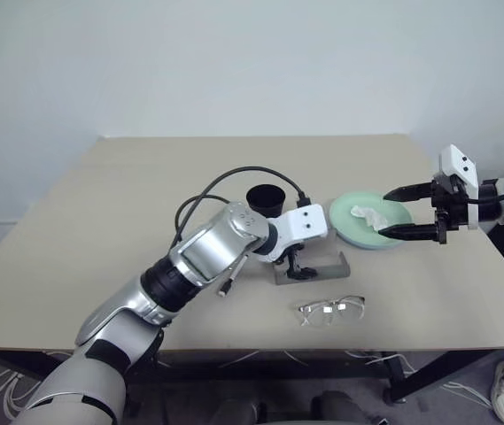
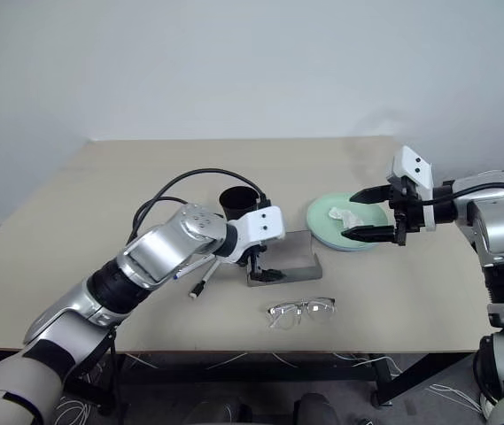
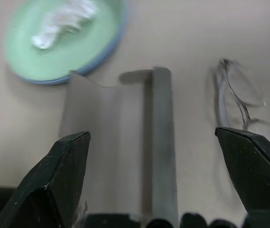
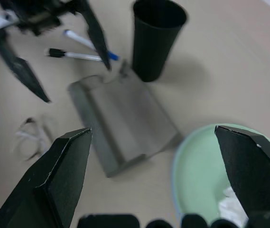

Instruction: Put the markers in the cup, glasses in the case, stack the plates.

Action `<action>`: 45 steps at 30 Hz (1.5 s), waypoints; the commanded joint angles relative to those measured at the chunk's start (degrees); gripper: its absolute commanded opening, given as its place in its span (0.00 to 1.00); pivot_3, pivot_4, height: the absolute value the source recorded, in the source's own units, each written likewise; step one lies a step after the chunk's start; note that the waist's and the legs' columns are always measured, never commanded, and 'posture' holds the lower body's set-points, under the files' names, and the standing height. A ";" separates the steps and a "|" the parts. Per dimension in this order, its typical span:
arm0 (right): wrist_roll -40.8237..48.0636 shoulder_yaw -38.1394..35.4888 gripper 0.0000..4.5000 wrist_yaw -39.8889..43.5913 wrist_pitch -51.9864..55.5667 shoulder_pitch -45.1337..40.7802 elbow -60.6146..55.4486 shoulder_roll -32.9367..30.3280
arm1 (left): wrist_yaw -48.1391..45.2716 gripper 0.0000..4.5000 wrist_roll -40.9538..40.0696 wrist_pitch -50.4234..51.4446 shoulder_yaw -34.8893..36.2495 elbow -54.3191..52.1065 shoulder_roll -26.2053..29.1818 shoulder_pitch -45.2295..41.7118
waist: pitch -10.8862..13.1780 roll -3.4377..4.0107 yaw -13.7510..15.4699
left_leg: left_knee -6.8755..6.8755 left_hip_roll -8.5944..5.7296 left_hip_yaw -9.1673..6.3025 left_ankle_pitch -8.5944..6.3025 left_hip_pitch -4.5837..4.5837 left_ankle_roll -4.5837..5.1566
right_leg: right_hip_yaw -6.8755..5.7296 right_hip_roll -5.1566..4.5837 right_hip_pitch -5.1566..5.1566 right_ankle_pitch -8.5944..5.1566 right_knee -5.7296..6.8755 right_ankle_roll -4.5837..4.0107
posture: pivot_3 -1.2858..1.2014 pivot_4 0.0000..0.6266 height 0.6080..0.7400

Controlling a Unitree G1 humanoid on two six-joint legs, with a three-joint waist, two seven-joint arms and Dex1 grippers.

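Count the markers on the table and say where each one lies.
2. The blue-capped marker and the black-capped marker lie side by side on the table beside the black cup, just past the open grey case. None is in the cup as far as can be seen.

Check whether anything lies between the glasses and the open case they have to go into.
Nothing visible does. The glasses lie on bare table beside the open grey case, with only tabletop between them. The left gripper hangs open directly over the case, though, so it partly covers the way in from above. The case's inside looks empty.
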 commanded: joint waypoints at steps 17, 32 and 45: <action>4.12 -4.20 1.00 5.03 -7.79 7.41 -6.72 -6.07 | -6.04 1.00 1.89 7.27 -7.26 9.12 -11.44 -7.47 | 0.12 -0.11 -0.10 | 0.06 0.10 0.02 0.00 0.04 0.00 | -0.01 0.00 0.00 -0.03 0.05 0.02 | 0.52 0.00 0.94; 4.31 -3.77 1.00 2.85 -8.17 7.94 -6.91 -5.52 | -6.06 0.87 5.27 4.93 -12.59 13.64 -14.27 -6.46 | 0.13 -0.12 -0.06 | 0.10 0.05 0.03 -0.01 0.00 0.01 | 0.01 -0.04 0.01 -0.03 0.04 0.02 | 0.52 0.00 0.94; 4.43 -3.75 1.00 1.43 -7.58 8.09 -7.97 -5.56 | -6.40 0.16 6.65 3.72 -13.17 16.25 -15.31 -5.28 | 0.12 -0.11 -0.04 | 0.12 0.06 0.02 -0.01 0.01 0.01 | 0.01 -0.03 0.01 -0.03 0.05 0.03 | 0.52 0.00 0.94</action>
